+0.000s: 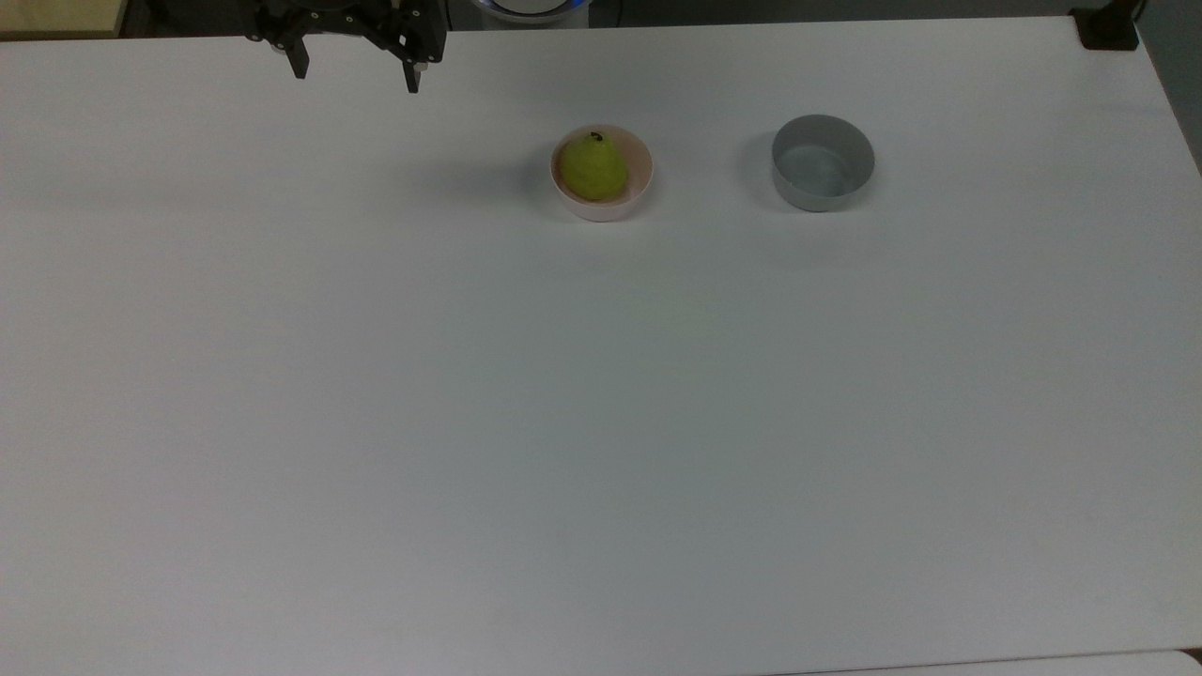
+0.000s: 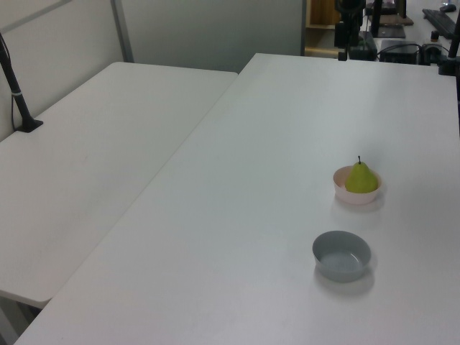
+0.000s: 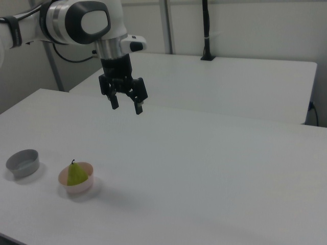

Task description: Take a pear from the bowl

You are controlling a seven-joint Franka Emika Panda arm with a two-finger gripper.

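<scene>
While the pear point(image 1: 593, 167) is sitting upright in the pale pink bowl point(image 1: 639, 192), its dark stem tip pointing up, the jaws point(image 3: 126, 105) are hanging open and empty well above the white surface point(image 1: 601, 422), far from the fruit. Seen in the top view, the jaws point(image 1: 357, 73) are showing at the upper edge toward the top view's left, with the body above the two fingers being cut off by the frame. Seen in the right view, the arm point(image 3: 76, 23) is reaching in from the right view's upper left, its base lying out of frame. A grey bowl point(image 1: 823, 161) is standing near the pink one, apart from it, on the top view's right. In the left view the pear point(image 2: 361, 178) is covering much of the bowl's point(image 2: 355, 195) inside, and a dark piece of the robot point(image 2: 350, 29) is showing at the far end of the surface, too small to make out its jaws.
</scene>
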